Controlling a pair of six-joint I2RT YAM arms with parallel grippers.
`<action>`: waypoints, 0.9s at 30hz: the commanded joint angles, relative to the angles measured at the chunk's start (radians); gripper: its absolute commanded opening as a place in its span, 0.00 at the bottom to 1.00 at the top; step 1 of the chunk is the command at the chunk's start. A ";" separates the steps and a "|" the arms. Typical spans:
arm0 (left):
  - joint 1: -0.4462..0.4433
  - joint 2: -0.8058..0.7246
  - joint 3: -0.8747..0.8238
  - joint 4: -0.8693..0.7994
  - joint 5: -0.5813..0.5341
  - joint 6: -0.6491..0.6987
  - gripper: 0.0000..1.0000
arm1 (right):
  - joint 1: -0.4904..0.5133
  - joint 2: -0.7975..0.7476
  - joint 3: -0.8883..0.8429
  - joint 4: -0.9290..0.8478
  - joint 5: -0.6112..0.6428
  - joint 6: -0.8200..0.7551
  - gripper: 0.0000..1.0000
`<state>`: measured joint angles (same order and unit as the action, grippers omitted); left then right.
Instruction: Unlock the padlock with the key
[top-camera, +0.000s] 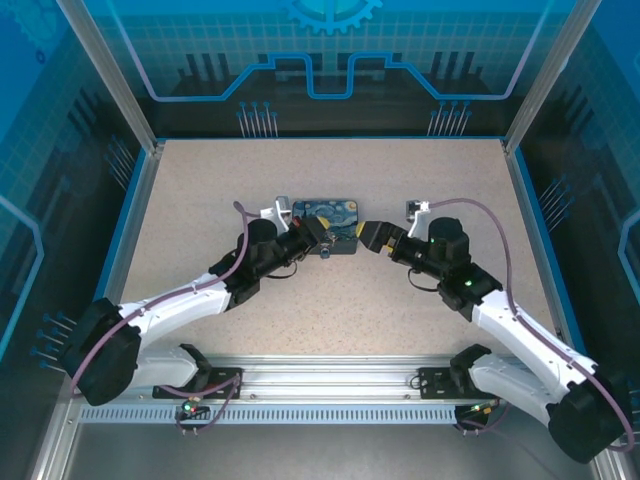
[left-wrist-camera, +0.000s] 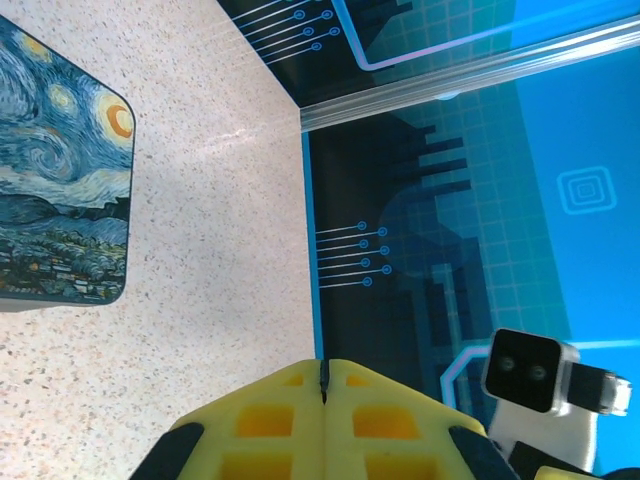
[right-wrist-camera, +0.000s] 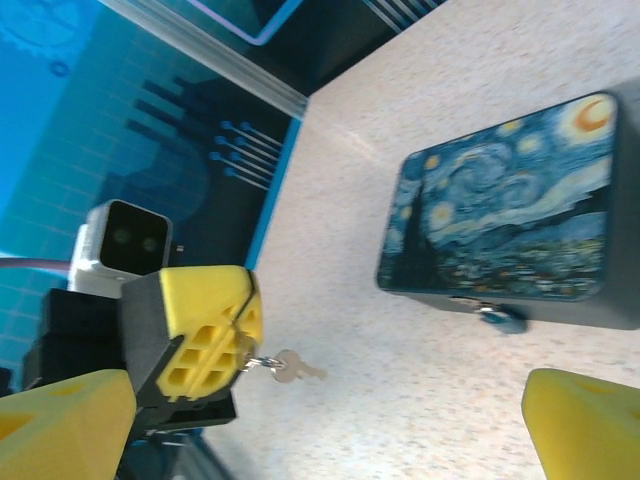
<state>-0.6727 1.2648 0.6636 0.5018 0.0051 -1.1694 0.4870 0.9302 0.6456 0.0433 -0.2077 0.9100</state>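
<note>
Yellow left hand (right-wrist-camera: 240, 338) pinches thin metal key (right-wrist-camera: 292, 369).

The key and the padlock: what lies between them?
Nothing. In the right wrist view the key, hanging from the shut left hand, and the padlock on the box have just bare table between them.

Robot lab cell, blue panels (top-camera: 330, 40), aluminium frame (top-camera: 108, 75)

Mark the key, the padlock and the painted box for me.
key (right-wrist-camera: 292, 368): right wrist view, middle of the key.
padlock (right-wrist-camera: 497, 317): right wrist view, its body, at the box's front side.
painted box (right-wrist-camera: 510, 200): right wrist view, centre of the lid.
</note>
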 joint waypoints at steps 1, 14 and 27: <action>-0.004 -0.019 0.016 -0.001 -0.024 0.093 0.00 | -0.015 -0.011 0.039 -0.236 0.053 -0.178 1.00; -0.010 -0.020 -0.067 0.199 -0.162 0.136 0.00 | -0.009 0.183 -0.137 0.560 -0.160 0.214 0.85; -0.042 0.008 -0.121 0.354 -0.329 0.054 0.00 | 0.090 0.471 0.005 0.906 -0.118 0.310 0.39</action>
<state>-0.7067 1.2648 0.5526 0.7685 -0.2695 -1.0931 0.5537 1.3621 0.6010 0.8169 -0.3412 1.1942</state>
